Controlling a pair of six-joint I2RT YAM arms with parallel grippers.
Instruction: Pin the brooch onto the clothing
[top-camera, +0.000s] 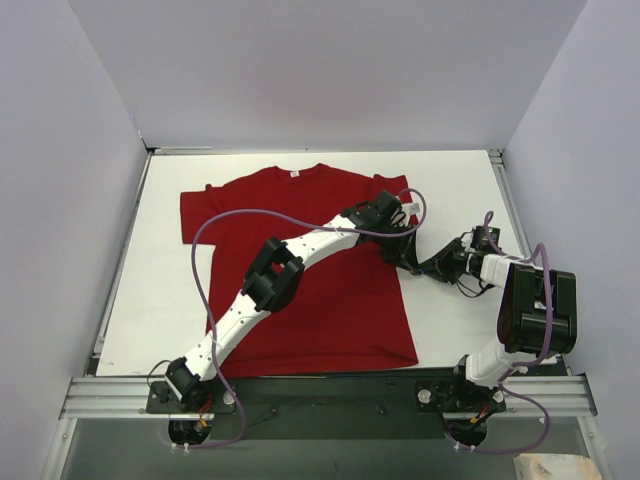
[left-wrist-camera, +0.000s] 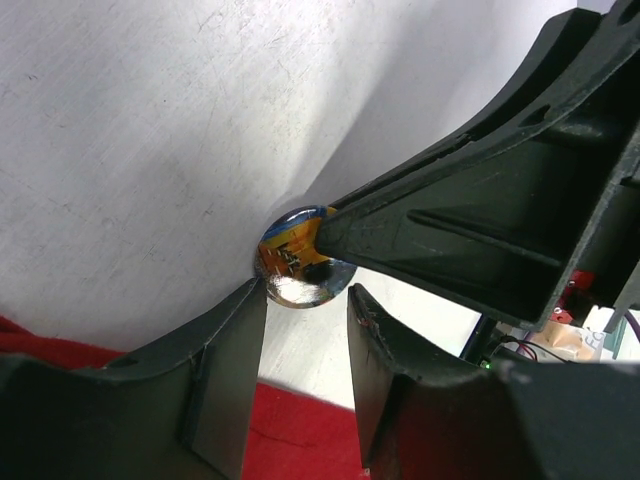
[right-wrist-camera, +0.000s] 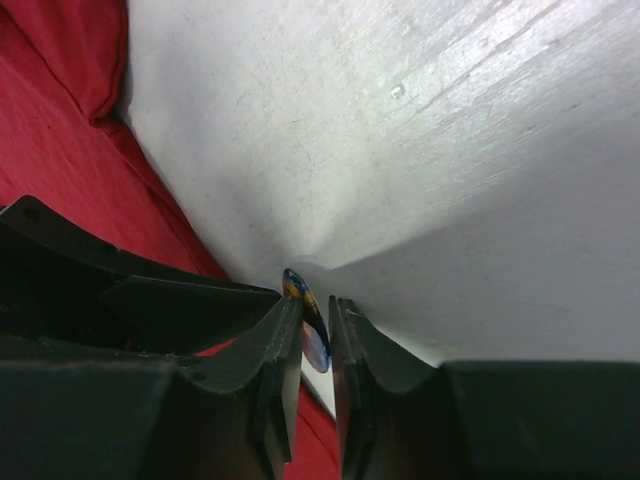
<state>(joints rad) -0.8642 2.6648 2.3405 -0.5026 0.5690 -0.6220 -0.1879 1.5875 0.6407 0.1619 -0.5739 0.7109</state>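
Brooch (left-wrist-camera: 290, 266) is at the right edge of the red T-shirt (top-camera: 335, 300), in front of the white table (top-camera: 450, 190) just beside the cloth, and it is not pinned on it. The top camera gives only the whole arrangement: the shirt lies flat with the neck to the far side, the left arm (top-camera: 270, 280) reaches across it, the right arm (top-camera: 530, 310) comes from the other side, and they meet near the right sleeve, where the brooch is hidden. The left wrist camera shows its face: round and glossy, orange-yellow and dark blue, with small dark marks too blurred to read. Here the left gripper (left-wrist-camera: 307, 288) has its jaws part open, and the brooch sits just beyond the fingertips, so it does not grip the brooch. The right wrist camera shows the brooch from the side, a thin disc upright between the nearly closed jaws of the right gripper (right-wrist-camera: 315, 305). It lies against one finger, but a thin pale line shows at the other, so I cannot tell if this gripper presses it. The white neck label (top-camera: 294, 175) is too small to read.
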